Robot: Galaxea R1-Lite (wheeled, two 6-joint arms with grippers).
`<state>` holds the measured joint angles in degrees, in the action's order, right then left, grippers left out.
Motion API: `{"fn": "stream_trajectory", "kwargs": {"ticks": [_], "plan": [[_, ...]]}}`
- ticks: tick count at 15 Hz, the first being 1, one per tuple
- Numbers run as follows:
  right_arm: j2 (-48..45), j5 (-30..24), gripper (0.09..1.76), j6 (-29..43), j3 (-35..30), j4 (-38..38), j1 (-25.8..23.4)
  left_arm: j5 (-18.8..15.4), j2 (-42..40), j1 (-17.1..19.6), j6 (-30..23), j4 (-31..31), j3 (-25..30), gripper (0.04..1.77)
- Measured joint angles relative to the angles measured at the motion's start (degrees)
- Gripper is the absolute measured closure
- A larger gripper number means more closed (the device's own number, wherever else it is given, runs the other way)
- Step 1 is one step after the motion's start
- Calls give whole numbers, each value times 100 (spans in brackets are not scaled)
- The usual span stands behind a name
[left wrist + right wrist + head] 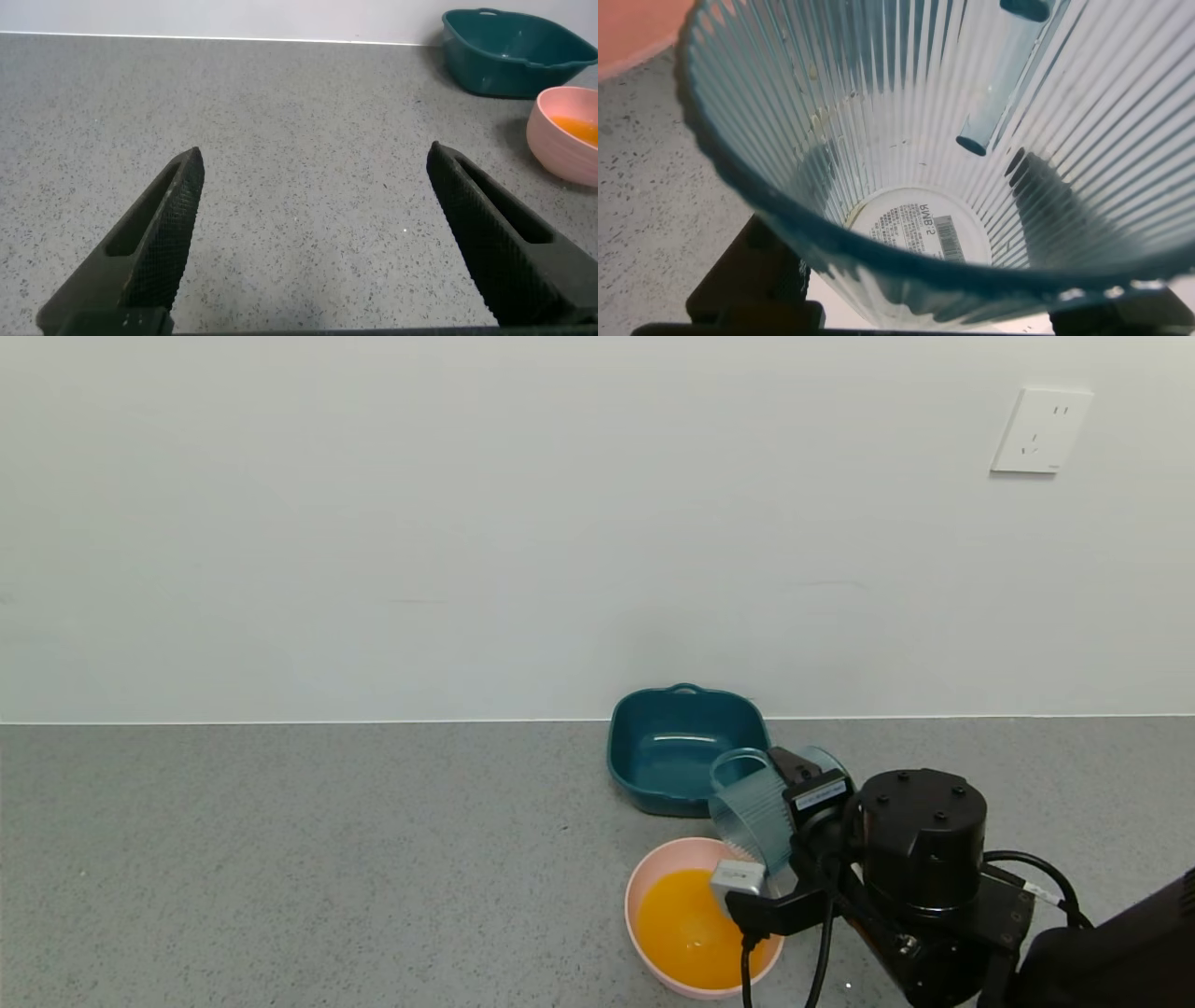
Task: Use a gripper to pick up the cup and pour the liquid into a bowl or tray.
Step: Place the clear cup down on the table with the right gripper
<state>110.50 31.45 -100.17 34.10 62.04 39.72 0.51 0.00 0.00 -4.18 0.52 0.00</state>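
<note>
My right gripper (794,803) is shut on the cup (754,812), a ribbed blue-grey tumbler held tipped on its side above the pink bowl (653,868), mouth facing left. The cup fills the right wrist view (915,140) and looks empty, with only a few drops inside. Orange liquid (686,929) lies in the pink bowl. The bowl also shows in the left wrist view (565,140) with liquid (579,126) in it. My left gripper (313,163) is open and empty over bare countertop, far left of the bowl; it is out of the head view.
A dark teal square dish (686,747) with a loop handle stands behind the pink bowl against the wall; it also shows in the left wrist view (514,51). The grey speckled counter (280,859) stretches left. A wall socket (1039,429) is at upper right.
</note>
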Motion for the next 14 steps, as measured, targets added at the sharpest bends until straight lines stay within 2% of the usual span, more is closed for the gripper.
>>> {"fn": "stream_trajectory", "kwargs": {"ticks": [3,5,9,14], "plan": [[-156,-12,49,78,-45,-5,-56,0,0,0,0,0,0,9],[-262,-11,49,447,-78,-7,-85,0,0,0,0,0,0,9],[-361,195,49,1569,-116,28,-96,1,0,0,2,2,0,9],[-396,380,49,3499,-139,56,-74,1,0,0,0,0,0,9]]}}
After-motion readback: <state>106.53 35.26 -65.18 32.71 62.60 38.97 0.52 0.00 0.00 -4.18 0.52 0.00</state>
